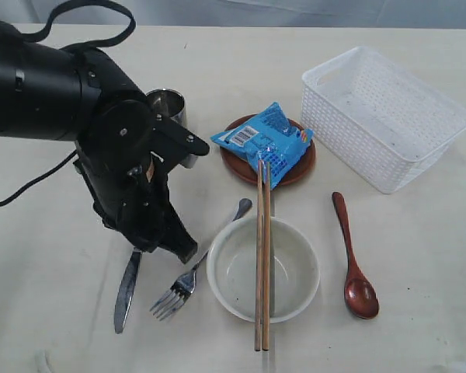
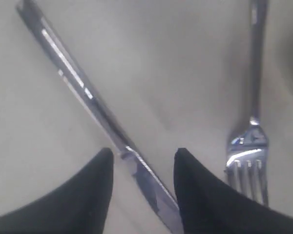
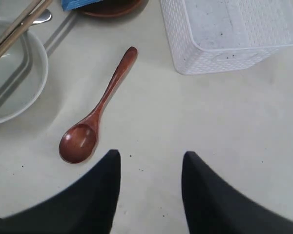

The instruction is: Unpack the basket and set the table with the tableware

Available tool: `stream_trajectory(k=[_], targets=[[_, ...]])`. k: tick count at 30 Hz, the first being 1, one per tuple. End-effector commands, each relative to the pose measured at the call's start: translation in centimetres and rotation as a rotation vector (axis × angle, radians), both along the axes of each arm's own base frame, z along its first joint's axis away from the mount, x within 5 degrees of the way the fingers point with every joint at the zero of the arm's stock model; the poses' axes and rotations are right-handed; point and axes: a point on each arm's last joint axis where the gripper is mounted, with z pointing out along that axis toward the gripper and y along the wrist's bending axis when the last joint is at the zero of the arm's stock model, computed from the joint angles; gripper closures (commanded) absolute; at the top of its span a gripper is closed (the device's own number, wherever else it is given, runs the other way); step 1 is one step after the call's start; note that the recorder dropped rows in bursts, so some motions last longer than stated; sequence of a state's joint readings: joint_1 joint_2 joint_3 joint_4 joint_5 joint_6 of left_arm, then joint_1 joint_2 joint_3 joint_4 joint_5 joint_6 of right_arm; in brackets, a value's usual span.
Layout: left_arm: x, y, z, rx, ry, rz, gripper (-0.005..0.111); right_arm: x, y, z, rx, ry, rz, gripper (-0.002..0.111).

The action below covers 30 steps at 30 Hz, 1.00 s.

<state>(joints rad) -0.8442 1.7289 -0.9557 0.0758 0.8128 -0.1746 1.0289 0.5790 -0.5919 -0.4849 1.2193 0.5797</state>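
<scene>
Left pincer (image 2: 144, 155) open, jaws apart low over the tabletop (image 1: 419, 272), one on either side of the knife (image 2: 88, 97). Knife flat on the tabletop close to the near edge, slanting through the gap between the jaws; contact with either jaw hard to tell. Fork (image 1: 188, 280) just beside the knife, also flat, tines toward the near edge, handle running up past the rim of the bowl (image 1: 233, 272). Bowl upright, about midway along the near edge, with two chopsticks (image 1: 262, 264) laid side by side across it, near ends overhanging the rim, far ends over the edge of a blue packet (image 1: 266, 140). Packet lying on the plate (image 1: 307, 167), just behind the bowl at the middle of the tabletop. Cup (image 1: 167, 102) upright farther back, partly hidden by the left arm. Spoon (image 1: 349, 249) flat on the right arm's side of the bowl, apart from it, scoop end toward the near edge. Basket (image 1: 349, 144) upright toward the far corner on that side, near the plate but not touching, mesh floor in plain sight. Right pincer (image 3: 151, 155) open too, jaws spread over bare tabletop, gripping nothing, near the spoon and basket.
</scene>
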Motion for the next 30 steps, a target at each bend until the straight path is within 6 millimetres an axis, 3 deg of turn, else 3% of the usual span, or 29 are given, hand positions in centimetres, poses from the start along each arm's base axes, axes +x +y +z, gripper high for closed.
stream_trajectory(k=[1,10,24,30], targets=[[-1.7,-1.0,0.3,-0.099,-0.058,-0.072,0.067,0.0,-0.2,0.0,-0.004,-0.013,-0.002,0.069],[-2.8,-1.5,-0.1,-0.181,0.018,-0.183,0.067,0.0,-0.2,0.0,-0.004,-0.013,-0.002,0.069],[-2.5,-1.9,0.0,-0.216,-0.019,-0.235,0.067,0.0,-0.2,0.0,-0.004,-0.013,-0.002,0.069],[-2.5,-2.0,-1.1,-0.190,0.014,-0.228,0.067,0.0,-0.2,0.0,-0.004,-0.013,-0.002,0.069]])
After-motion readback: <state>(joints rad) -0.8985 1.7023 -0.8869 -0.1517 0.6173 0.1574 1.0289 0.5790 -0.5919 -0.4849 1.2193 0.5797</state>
